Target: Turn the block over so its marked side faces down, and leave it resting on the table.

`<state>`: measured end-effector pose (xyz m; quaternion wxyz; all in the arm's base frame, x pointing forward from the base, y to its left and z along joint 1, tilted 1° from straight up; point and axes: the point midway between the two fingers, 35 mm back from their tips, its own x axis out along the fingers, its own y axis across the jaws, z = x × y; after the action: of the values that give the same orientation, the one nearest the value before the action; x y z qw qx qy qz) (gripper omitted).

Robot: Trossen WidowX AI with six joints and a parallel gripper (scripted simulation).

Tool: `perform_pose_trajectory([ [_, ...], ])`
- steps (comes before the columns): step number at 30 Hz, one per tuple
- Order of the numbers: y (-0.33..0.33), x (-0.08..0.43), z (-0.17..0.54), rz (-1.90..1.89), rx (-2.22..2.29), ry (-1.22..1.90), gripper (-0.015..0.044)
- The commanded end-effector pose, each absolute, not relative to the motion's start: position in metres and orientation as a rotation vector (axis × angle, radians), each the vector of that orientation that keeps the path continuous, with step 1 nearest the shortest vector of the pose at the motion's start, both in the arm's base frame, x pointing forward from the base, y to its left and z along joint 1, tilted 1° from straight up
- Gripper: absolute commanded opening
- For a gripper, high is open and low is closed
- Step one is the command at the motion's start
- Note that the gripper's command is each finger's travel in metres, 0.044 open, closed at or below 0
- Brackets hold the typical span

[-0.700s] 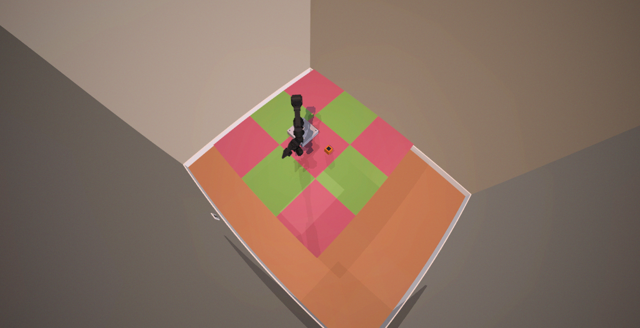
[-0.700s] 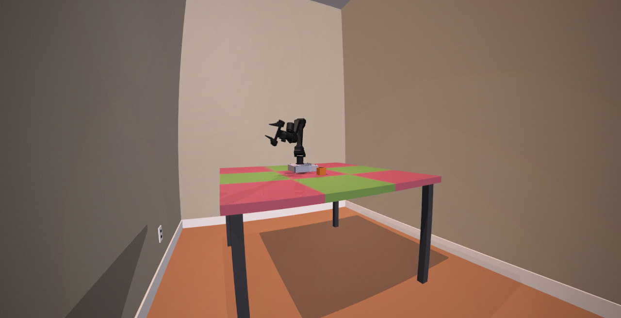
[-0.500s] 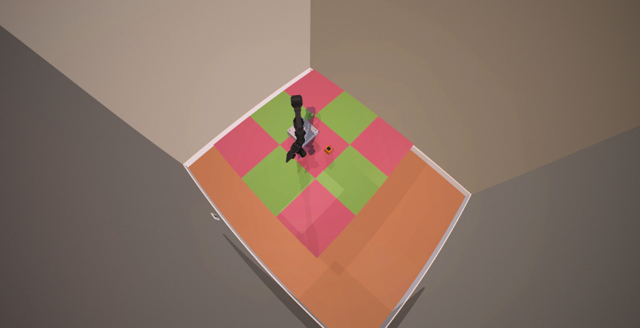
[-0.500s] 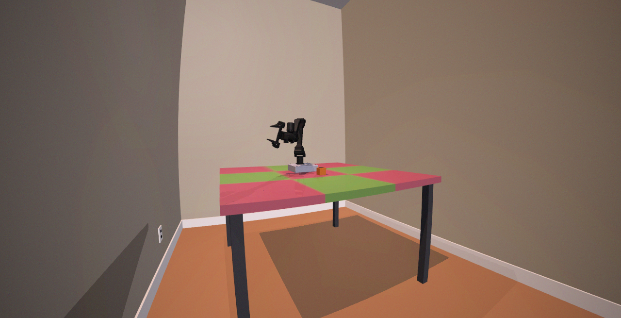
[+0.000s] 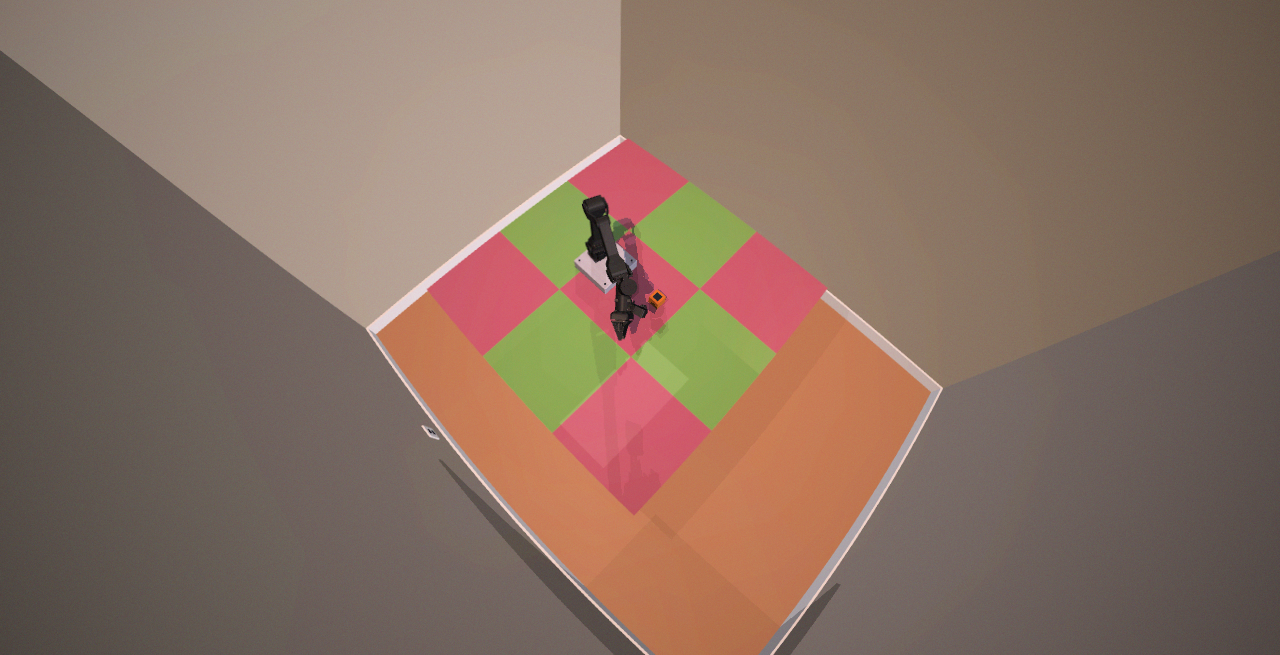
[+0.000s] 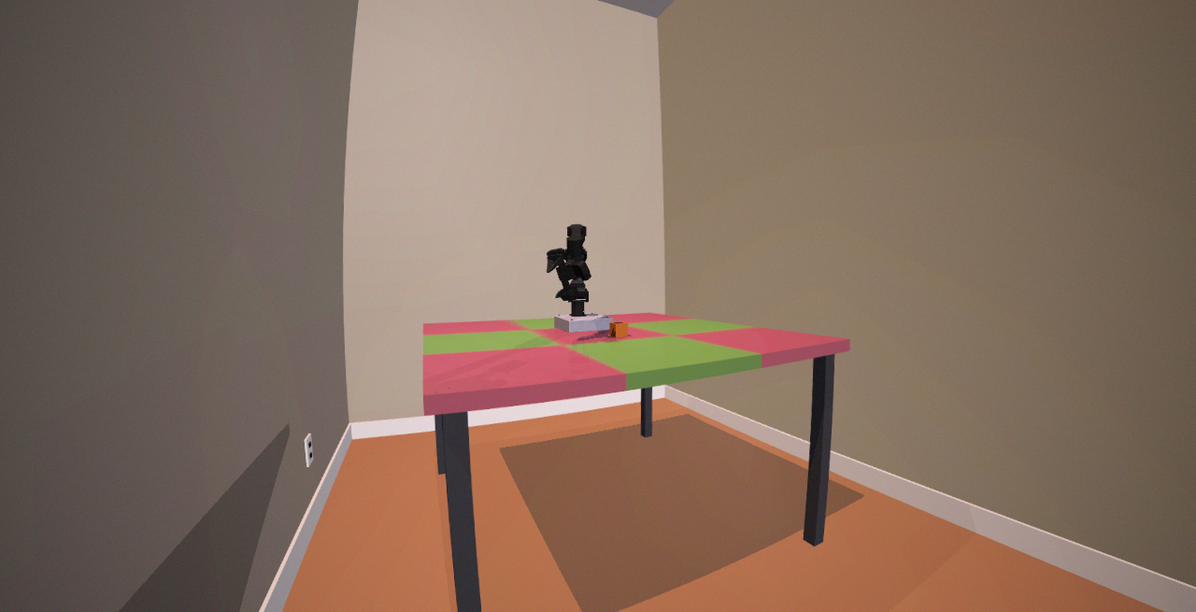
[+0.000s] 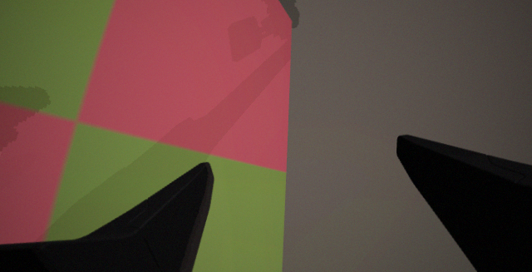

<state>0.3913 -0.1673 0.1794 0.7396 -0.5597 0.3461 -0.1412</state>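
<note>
A small orange block point(image 5: 657, 297) point(image 6: 619, 329) rests on the checkered table point(image 5: 537, 355) point(image 6: 669, 362) point(image 7: 166, 76), just to the right of the arm's base. Its top face carries a dark square mark. My gripper point(image 5: 620, 327) point(image 6: 558, 261) point(image 7: 302, 158) is open and empty, held high in the air above the table, up and to the left of the block. In the wrist view the two dark fingers stand wide apart over the table's edge and the grey wall beyond. The block does not show in the wrist view.
The arm stands on a grey base plate point(image 5: 588, 268) point(image 6: 576, 323) near the middle of the red and green table. The table fills a room corner, with walls close behind it and an orange floor point(image 6: 669, 524) below.
</note>
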Motion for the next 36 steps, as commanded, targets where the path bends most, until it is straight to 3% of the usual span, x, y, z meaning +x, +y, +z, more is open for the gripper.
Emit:
perform_pose_trajectory([
  [1,-0.097,0.413,0.149,-0.064,-0.898,0.819,0.044],
  [11,-0.004,0.39,0.116,0.131,-0.474,1.092,0.044],
  [22,0.075,0.324,0.113,0.11,-0.118,1.495,0.044],
  [36,0.078,0.322,0.09,0.102,-0.105,1.515,0.044],
])
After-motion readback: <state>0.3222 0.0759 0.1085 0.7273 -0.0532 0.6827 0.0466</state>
